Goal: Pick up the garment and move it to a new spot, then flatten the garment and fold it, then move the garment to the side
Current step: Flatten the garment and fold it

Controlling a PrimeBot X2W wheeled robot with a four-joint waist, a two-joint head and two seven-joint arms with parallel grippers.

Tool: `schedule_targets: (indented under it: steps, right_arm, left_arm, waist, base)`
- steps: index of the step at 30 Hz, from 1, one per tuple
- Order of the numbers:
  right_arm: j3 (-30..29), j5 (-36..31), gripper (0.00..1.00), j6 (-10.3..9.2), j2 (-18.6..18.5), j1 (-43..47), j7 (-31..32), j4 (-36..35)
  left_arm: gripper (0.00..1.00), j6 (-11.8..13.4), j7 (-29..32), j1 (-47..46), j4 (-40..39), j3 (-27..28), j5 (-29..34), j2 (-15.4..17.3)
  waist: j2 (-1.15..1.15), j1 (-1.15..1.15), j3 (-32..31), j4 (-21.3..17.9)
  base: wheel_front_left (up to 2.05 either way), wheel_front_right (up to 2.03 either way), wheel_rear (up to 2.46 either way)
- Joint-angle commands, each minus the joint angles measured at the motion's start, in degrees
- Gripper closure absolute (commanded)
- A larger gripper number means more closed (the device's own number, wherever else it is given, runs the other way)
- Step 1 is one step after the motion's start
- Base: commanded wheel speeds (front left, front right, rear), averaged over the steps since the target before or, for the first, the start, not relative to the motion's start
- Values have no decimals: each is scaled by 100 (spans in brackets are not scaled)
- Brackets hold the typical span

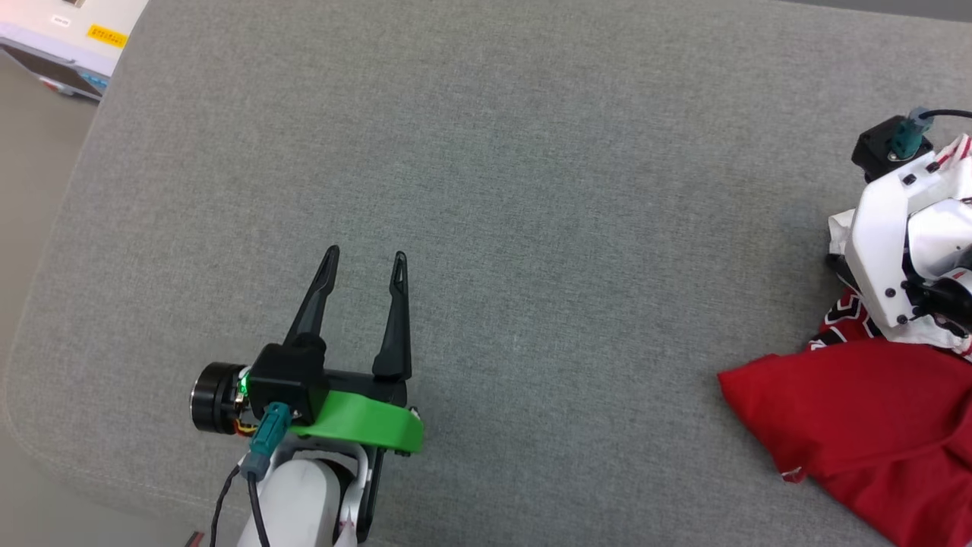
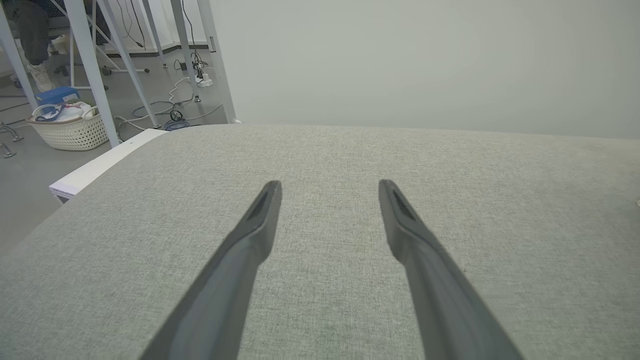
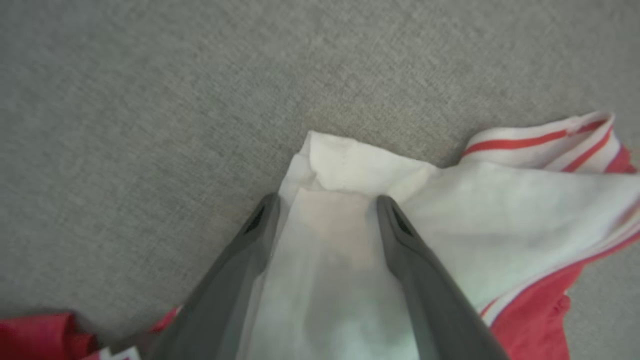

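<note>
The grey fabric surface (image 1: 531, 190) lies bare around the left gripper (image 1: 366, 262), jaws released. The garment (image 1: 858, 418) sits bunched at its right edge. The right wrist view shows the right gripper (image 3: 325, 205), jaws spread, straddling the white sleeve (image 3: 500, 200). The left wrist view adds a basket (image 2: 70, 131) on the floor.

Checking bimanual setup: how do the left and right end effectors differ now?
The left end effector is over bare grey upholstery, nothing between its fingers; the right end effector straddles the red T-shirt's white sleeve.
The left end effector's bracket is green; the right end effector's housing is white.
Shared: both open, dark long fingers.
</note>
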Motion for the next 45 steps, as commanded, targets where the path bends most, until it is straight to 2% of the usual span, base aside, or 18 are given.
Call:
schedule_targets:
  steps: [1, 5, 6, 7, 12, 18, 24, 29, 33, 37, 45]
  right_arm:
    - [158, 30, 0, -4, 33, 57, 38, 200]
    - [367, 185, 0, -4, 43, 102, -22, 423]
    - [378, 210, 73, -4, 40, 80, -88, 449]
    - [377, 235, 100, -4, 37, 46, -191, 477]
    - [180, 402, 100, -4, 73, -113, -872, 475]
    - [-171, 620, 100, -4, 28, -311, -1672, -65]
    - [-478, 718, 100, -4, 46, -408, -1895, -781]
    - [-539, 624, 100, -4, 317, -506, -1905, -1230]
    - [-278, 490, 100, -4, 720, -615, -1869, -1345]
    - [187, 434, 100, -4, 1168, -737, -1908, -1170]
    - [1482, 671, 100, -4, 1835, -738, -2014, -127]
  left_arm:
    - [0, 54, -33, -103, -6, -13, -59, -18]
    - [0, 69, -33, -117, 8, 12, -67, -18]
    - [0, 74, -33, -117, 13, 26, -64, -18]
    - [0, 78, -33, -120, 22, 42, -60, -18]
    - [0, 73, -33, -122, 43, 56, -35, -18]
    - [0, 71, -33, -6, 60, 117, 4, -18]
    - [0, 58, -33, 62, 50, 127, -5, -18]
    - [0, 77, -33, 39, 32, 83, -52, -18]
    - [0, 104, -33, 22, 16, 49, -101, -18]
    - [0, 137, -33, -15, 16, 4, -162, -18]
    - [0, 209, -33, -41, 20, -56, -265, -18]
  waist:
    - [0, 0, 163, 148]
    - [0, 0, 187, 140]
    - [0, 0, 182, 125]
    - [0, 0, 166, 106]
    - [0, 0, 34, 27]
    - [0, 0, -193, -89]
    - [0, 0, -315, -121]
    - [0, 0, -309, -48]
    - [0, 0, -255, 58]
    - [0, 0, -173, 193]
    - [0, 0, -71, 382]
  base:
    - [0, 0, 0]
    - [0, 0, 0]
    - [0, 0, 0]
    - [0, 0, 0]
    - [0, 0, 0]
    - [0, 0, 0]
    - [0, 0, 0]
    - [0, 0, 0]
    - [0, 0, 0]
    - [0, 0, 0]
    - [0, 0, 0]
